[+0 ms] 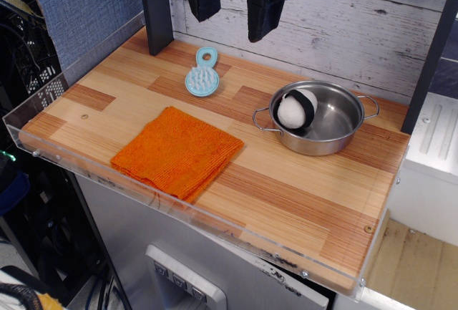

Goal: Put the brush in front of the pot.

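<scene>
My jaws (232, 13), apart and empty, hang above the brush (202, 75); its handle points away toward the wall, pot (318, 118) rightward.

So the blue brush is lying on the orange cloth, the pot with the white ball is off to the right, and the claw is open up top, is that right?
Not quite. The brush lies on the bare wooden table, behind the orange cloth and apart from it, as the observation.image view shows. The rest holds: the pot with the white ball sits to the right, and the claw hangs open above.
</scene>
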{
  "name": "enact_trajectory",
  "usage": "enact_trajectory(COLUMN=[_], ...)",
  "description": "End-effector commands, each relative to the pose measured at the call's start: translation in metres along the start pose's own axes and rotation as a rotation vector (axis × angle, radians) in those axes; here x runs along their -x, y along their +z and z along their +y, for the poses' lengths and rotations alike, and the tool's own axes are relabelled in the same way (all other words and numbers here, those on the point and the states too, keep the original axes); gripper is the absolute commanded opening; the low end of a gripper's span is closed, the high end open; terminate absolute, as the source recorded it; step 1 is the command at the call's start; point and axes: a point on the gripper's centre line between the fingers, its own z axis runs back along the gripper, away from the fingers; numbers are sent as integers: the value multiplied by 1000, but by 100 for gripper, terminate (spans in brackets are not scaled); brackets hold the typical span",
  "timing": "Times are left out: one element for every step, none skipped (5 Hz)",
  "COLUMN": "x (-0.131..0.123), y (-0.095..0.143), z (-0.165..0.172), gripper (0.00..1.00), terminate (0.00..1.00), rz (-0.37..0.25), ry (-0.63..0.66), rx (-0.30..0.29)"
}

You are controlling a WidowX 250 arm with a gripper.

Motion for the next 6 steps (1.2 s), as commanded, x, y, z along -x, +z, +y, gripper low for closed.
enact_trajectory(x=[0, -10, -20, -30, -42, -49], y=[0, -13, -26, -44, -69, -96], z=[0, 17, 41, 77, 100, 111], gripper=[100, 100, 100, 100, 100, 100], terminate=[0, 0, 0, 0, 0, 0], rz=[0, -4, 3, -9, -28, -16], ry=[0, 53, 150, 250, 290, 305], rx=[0, -22, -11, 0, -2, -31])
